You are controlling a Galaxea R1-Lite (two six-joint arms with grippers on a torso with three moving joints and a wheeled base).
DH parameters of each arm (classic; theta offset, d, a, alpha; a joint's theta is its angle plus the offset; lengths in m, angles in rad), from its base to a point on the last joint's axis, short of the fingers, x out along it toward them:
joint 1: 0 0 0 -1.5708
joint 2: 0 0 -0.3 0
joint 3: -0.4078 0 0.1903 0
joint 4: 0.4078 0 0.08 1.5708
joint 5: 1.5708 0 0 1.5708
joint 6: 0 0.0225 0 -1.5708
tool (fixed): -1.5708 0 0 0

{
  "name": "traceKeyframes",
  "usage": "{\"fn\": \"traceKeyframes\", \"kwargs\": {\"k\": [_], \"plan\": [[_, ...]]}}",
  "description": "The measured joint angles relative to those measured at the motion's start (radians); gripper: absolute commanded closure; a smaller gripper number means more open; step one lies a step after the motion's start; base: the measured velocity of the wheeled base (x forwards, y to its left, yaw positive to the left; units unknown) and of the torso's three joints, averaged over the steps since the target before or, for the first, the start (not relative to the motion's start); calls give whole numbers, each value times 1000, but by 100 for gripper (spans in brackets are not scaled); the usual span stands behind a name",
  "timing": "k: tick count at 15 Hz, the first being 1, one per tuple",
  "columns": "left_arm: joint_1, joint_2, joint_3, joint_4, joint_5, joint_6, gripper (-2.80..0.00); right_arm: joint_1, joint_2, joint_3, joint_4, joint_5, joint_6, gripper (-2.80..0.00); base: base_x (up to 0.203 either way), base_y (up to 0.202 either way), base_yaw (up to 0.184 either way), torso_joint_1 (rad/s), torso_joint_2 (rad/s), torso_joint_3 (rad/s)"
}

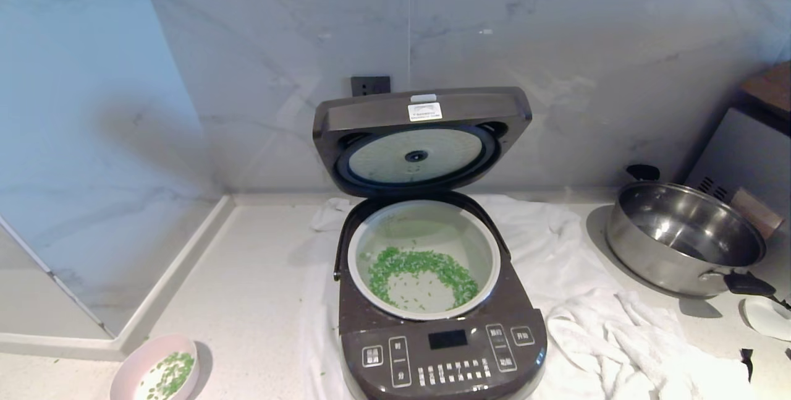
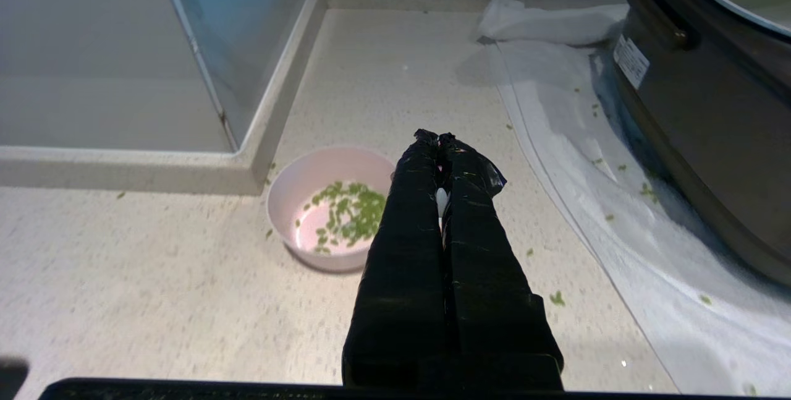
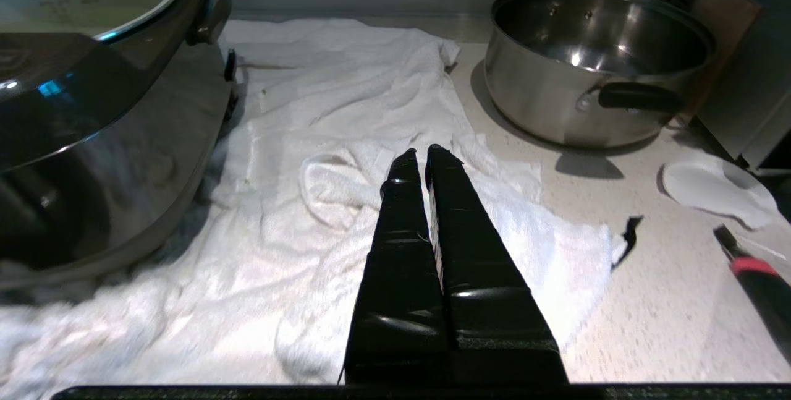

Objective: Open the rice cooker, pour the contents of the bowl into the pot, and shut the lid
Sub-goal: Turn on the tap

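I lose the cooker's (image 1: 442, 338) near edge and part of the bowl (image 1: 154, 369) below the head view; neither arm shows there. Panel labels are unreadable.

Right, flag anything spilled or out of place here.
Green bits lie scattered on the counter and on the white towel beside the rice cooker. The bowl still holds some, though most sit in the pot. The lid stands open.
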Motion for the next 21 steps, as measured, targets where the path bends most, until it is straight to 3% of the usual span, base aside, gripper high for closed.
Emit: {"fn": "traceKeyframes", "kwargs": {"k": [7,17,21], "plan": [[0,0,0,0,0,0,0,0,0,1,1,-2,4,0,-180,0,-2,-1,2,4],[0,0,0,0,0,0,0,-1,0,1,-1,-1,2,0,0,0,0,0,0,0],[0,0,0,0,0,0,0,0,0,1,-2,0,2,0,3,-7,148,1,3,2]]}}
